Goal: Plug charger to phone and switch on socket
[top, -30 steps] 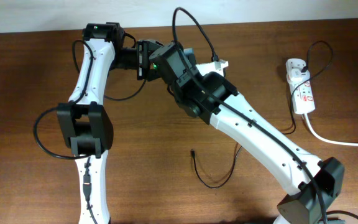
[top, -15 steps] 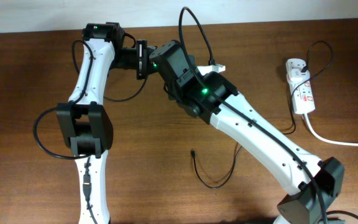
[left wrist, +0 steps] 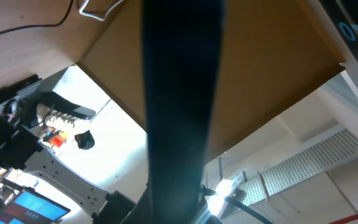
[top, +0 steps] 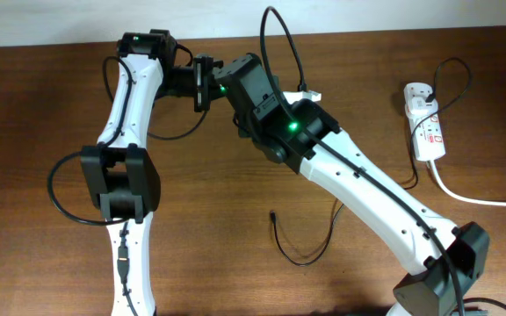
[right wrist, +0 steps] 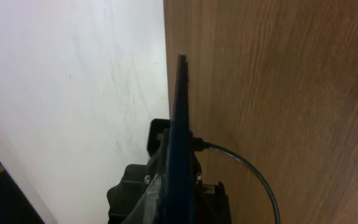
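Note:
The phone point(right wrist: 180, 124) shows edge-on as a thin dark blue slab held upright above the table's far edge. It rises between the jaws of my right gripper point(right wrist: 178, 182), which is opening. From the opposite side my left gripper point(top: 193, 82) meets my right gripper point(top: 221, 85), shut on the same phone point(left wrist: 182, 93), which fills the left wrist view as a dark band. The charger point(top: 304, 249) lies loose on the wood at front centre, its plug tip point(top: 273, 214) free. The socket point(top: 425, 123) lies at the far right.
The socket's thick white cord point(top: 477, 198) runs off to the right edge. A thin black lead point(top: 453, 77) loops beside the socket. The right arm's white link point(top: 367, 189) crosses the table diagonally over the middle. The left arm's base point(top: 119, 180) stands at the left.
The left gripper's jaws have closed on the phone. The right arm's wrist has shifted slightly toward the far edge. The charger and socket have not moved.

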You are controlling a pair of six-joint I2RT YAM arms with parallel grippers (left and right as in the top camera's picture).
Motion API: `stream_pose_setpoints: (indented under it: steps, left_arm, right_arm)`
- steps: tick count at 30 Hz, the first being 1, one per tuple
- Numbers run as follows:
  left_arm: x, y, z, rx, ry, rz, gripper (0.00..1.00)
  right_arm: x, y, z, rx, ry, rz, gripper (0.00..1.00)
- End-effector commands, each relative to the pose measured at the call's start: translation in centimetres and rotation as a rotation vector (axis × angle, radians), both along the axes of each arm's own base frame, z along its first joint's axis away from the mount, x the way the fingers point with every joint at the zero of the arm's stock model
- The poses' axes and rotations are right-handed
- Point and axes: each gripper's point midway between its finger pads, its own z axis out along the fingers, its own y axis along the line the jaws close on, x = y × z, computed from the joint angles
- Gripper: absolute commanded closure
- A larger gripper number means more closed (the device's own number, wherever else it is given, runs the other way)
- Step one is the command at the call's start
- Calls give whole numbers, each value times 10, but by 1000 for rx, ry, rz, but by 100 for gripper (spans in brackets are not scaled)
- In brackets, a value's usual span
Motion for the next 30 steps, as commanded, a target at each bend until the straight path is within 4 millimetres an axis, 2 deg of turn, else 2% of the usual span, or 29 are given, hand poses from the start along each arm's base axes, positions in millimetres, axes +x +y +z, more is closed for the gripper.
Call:
stream_pose_setpoints:
  steps: [1,2,3,5,8,11,13,16,17,19,22,25,26,27,29,30]
  left_arm:
    - [0,1,8,-8,59,4,100]
    - [0,1,8,-8,59,4,100]
    - [0,1,8,-8,58,4,100]
    - [0,1,8,-8,57,4,100]
    - [6,0,7,-16,-29,3,100]
    - [19,-1,7,-34,-200,2,100]
    - [28,0,0,4,-328,8,100]
    - [36,2,-11,58,-491,10,100]
    - [36,1,-11,54,-528,7,100]
    - [35,2,-8,39,-683,-3,100]
    - [37,7,-10,204,-796,-16,100]
    - [36,32,3,552,-935,-25,100]
    - [36,54,15,747,-986,-8,100]
    - [37,70,22,869,-1011,6,100]
    - [29,101,38,1081,-1029,29,100]
    - [23,102,40,1081,-1017,21,100]
  right_arm:
    - [-6,-2,29,13,-61,16,64]
    - [-6,-2,29,1,-64,26,45]
    - [-5,-2,29,-15,-68,39,32]
    - [-4,-3,31,-77,-89,75,20]
    - [-3,-17,46,-311,-170,178,1]
    - [-13,-40,74,-471,-229,290,2]
    - [-25,-79,92,-570,-226,351,2]
    - [-42,-125,105,-724,-215,502,2]
    - [-51,-144,98,-802,-167,567,2]
    - [-77,-205,59,-887,105,606,2]
    - [-101,-245,22,-873,367,613,2]
    - [-100,-255,-9,-868,490,633,2]
    - [-98,-254,-19,-866,521,648,2]
    - [-95,-253,-24,-864,540,656,2]
    - [-92,-252,-37,-866,583,686,2]
    - [-92,-250,-40,-880,581,750,2]
